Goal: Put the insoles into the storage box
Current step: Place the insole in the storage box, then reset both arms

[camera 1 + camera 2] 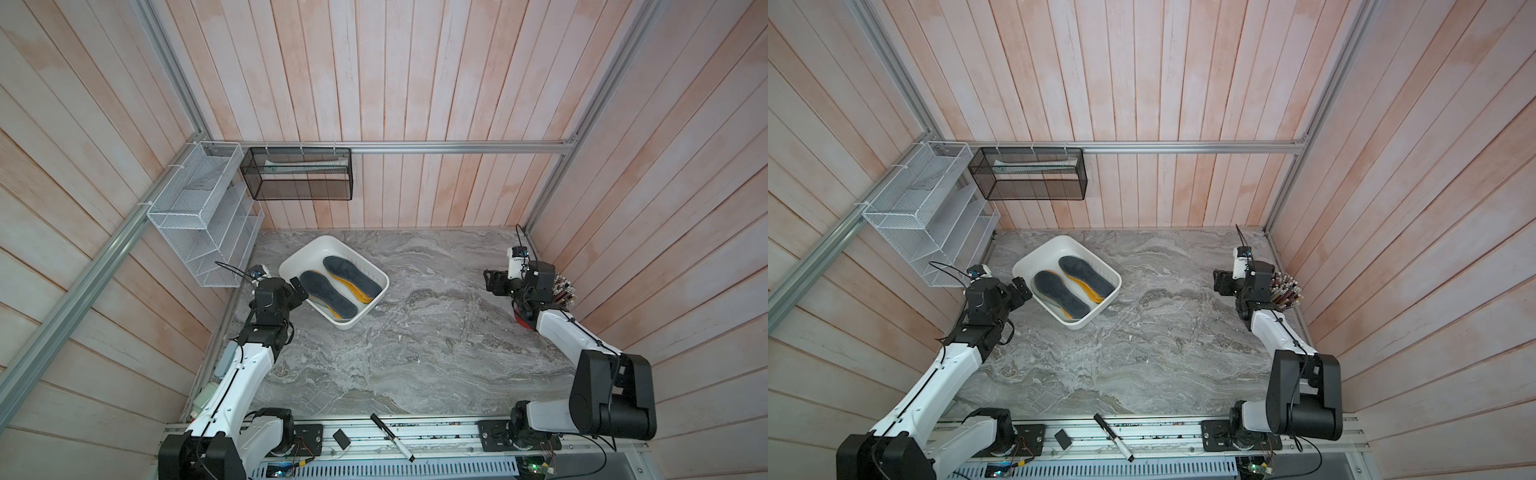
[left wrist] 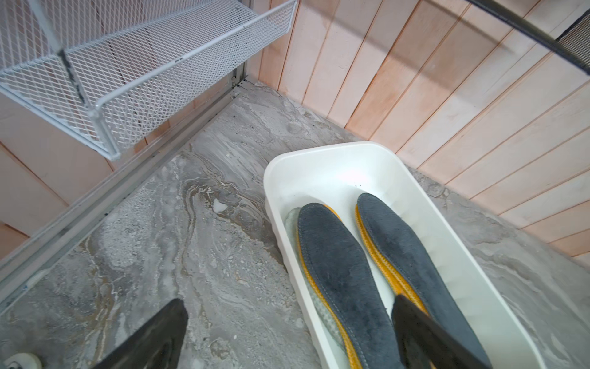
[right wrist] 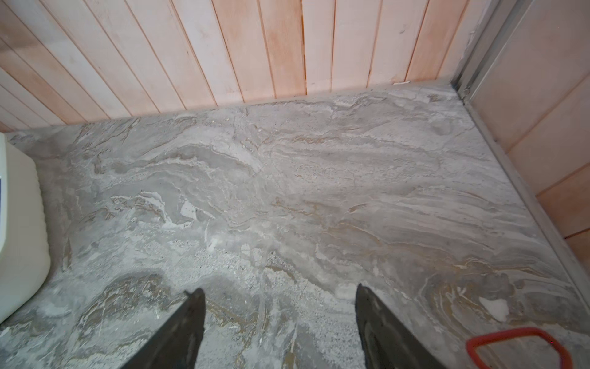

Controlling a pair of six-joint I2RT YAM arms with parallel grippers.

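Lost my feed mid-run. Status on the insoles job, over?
Left gripper open, empty, straddling the storage box rim. Right gripper open, empty, over bare table. Insoles stacked in the box, dark grey on top. Nothing in the way.

Surfaces noted. Storage box point(image 2: 322, 153): white plastic, smooth, faint sheen. Top two insoles point(image 2: 338, 271): dark grey fuzzy nap, stitched round the edge. Under them, orange-yellow insoles point(image 2: 381, 258) with matt edges, and one pale insole point(image 2: 314, 303), translucent, moulded texture. Desk point(image 2: 191, 239): grey veined stone look, matt, slightly gritty. Walls point(image 2: 415, 80): pale pink-washed wood boards, matt. Rack point(image 2: 143, 73): white-coated metal mesh. Basket point(image 1: 299, 178): black metal mesh. Rail point(image 1: 457, 146): bare brushed metal. My left claw point(image 2: 289, 302): fingers point(image 2: 159, 335) matt black.
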